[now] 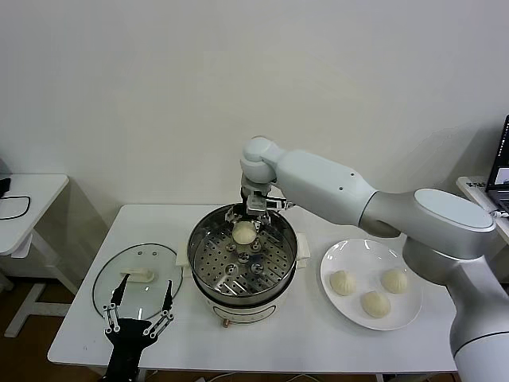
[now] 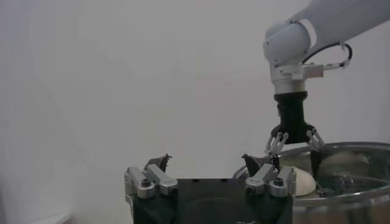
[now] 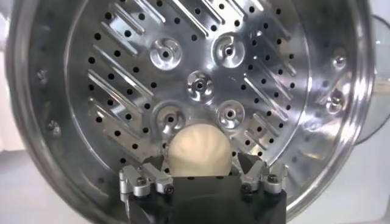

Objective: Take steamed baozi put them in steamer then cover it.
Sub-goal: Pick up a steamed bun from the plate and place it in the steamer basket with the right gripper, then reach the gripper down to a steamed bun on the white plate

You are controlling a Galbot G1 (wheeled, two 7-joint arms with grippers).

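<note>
From the head view, the right tool [image 1: 248, 216] is hanging inside the steamer [image 1: 242, 259], at its far rim, with its fingers standing apart on either side of one bun [image 1: 244, 232] that is resting on the holed tray. The bun is lying directly below the tool, so the way out is straight up. Three more buns [image 1: 370, 290] are sitting on the white plate [image 1: 334, 259] just to the right of the steamer, on the right arm's side and well away from the left one. The glass lid [image 1: 137, 281] is lying flat on the white surface [image 1: 334, 338] to the left of the steamer, and the left tool [image 1: 137, 317] is hovering open over its near edge; that arm is plainly the nearer one for covering.

In the left wrist view, the left tool [image 2: 209, 176] is showing its fingers spread and empty. Beyond it, the right tool [image 2: 294, 152] is pointing down into the shiny pot [image 2: 365, 198], its fingers straddling the pale bun [image 2: 301, 181].

In the right wrist view, the right tool [image 3: 202, 173] is open, and the bun [image 3: 199, 149] is lying between its fingertips; I cannot tell whether they are touching it. The bun looks soft, matte and cream-white, with fine pleats. The tray [image 3: 201, 85] is hard polished steel, pierced with rows of round holes and raised ribs, and is otherwise bare.
</note>
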